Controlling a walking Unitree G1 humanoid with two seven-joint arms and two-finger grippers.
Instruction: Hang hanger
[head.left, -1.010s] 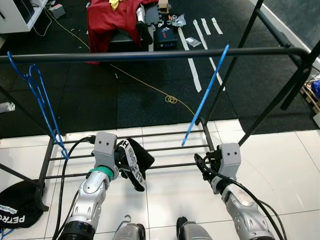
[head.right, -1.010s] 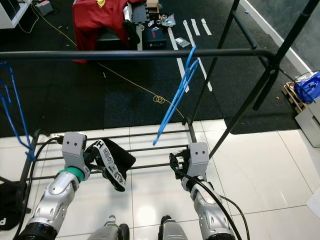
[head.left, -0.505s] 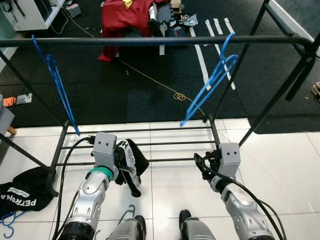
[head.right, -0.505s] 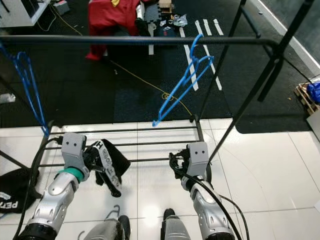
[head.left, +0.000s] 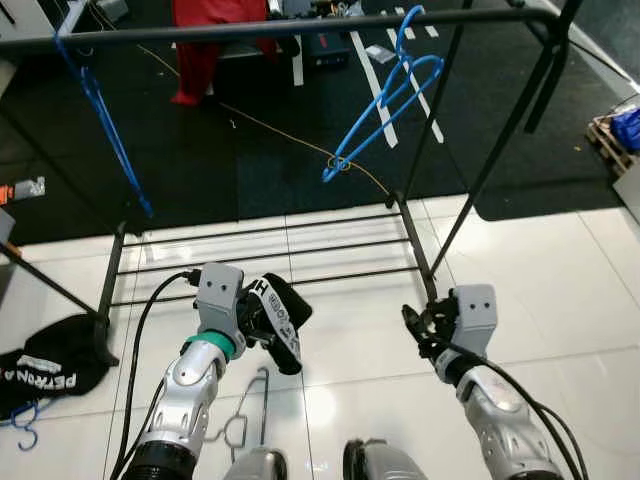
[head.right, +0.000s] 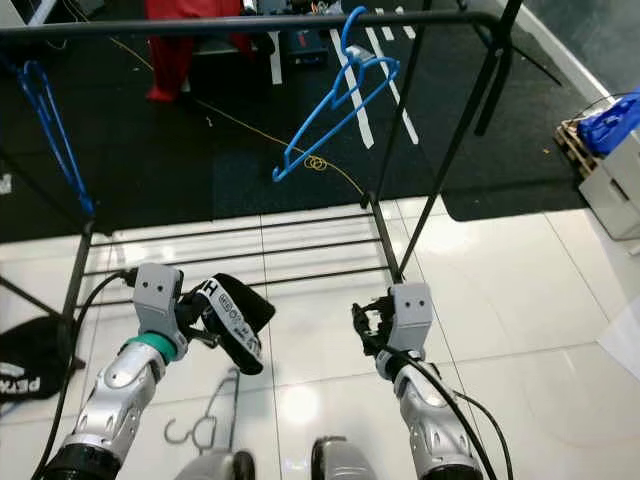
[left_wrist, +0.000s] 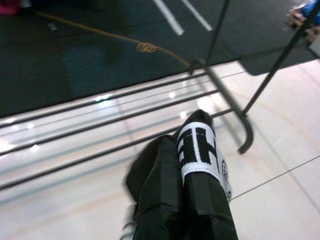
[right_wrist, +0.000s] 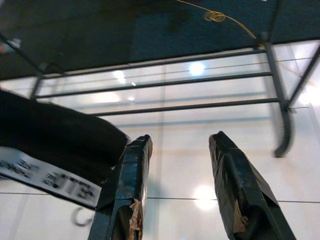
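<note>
A black clothes rail (head.left: 300, 25) spans the top of the eye views. One blue hanger (head.left: 385, 95) hangs from it at the right, turned broadside, and another blue hanger (head.left: 100, 115) hangs at the left. A thin grey hanger (head.left: 245, 415) lies on the white tiles beside my left arm. My left gripper (head.left: 262, 325) is low in front of the rack, shut on a black cloth (left_wrist: 187, 175) with a lettered white band; the cloth hides its fingers. My right gripper (right_wrist: 175, 185) is open and empty, held low near the rack's right post.
The rack's low shelf bars (head.left: 270, 250) run across the floor ahead, with slanted posts (head.left: 480, 170) at the right. A black garment (head.left: 40, 365) lies at the left. Red clothing (head.left: 215, 30) and a yellow cord (head.left: 345, 163) are on the dark mat beyond.
The view has pulled back and tilted down, so the rack sits farther off and more of the grey floor hanger has come into sight. The right blue hanger has turned broadside. Both arms keep their pose.
</note>
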